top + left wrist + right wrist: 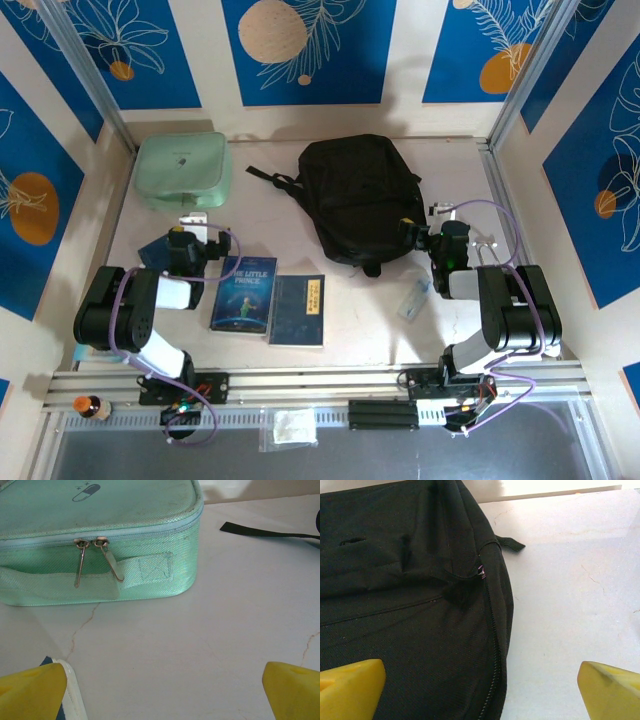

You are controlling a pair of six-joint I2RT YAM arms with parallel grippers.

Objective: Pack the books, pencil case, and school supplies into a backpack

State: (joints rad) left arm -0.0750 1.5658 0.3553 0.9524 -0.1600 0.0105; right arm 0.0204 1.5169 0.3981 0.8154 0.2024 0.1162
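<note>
Since the backpack [360, 195] is soft black fabric that will sag and fold, the top external view suggests taking it by its zip edge, just ahead of the right gripper [412, 230]. The clear school supplies [415, 300] lie behind that gripper, light and probably slippery. The blue book [244, 293] and the navy book [298, 310] lie flat beside and behind the left gripper [190, 235], thin and stiffish, best lifted by an edge. From the left wrist, yellow fingers [30, 692] stand wide apart holding nothing, the mint case [100, 545] ahead. A blue-and-white corner [70, 695] under one finger is cut off and unidentifiable. From the right wrist, fingers [350, 687] are spread and empty, straddling the backpack's zip track [492, 670]; whether that zip is open I cannot tell.
</note>
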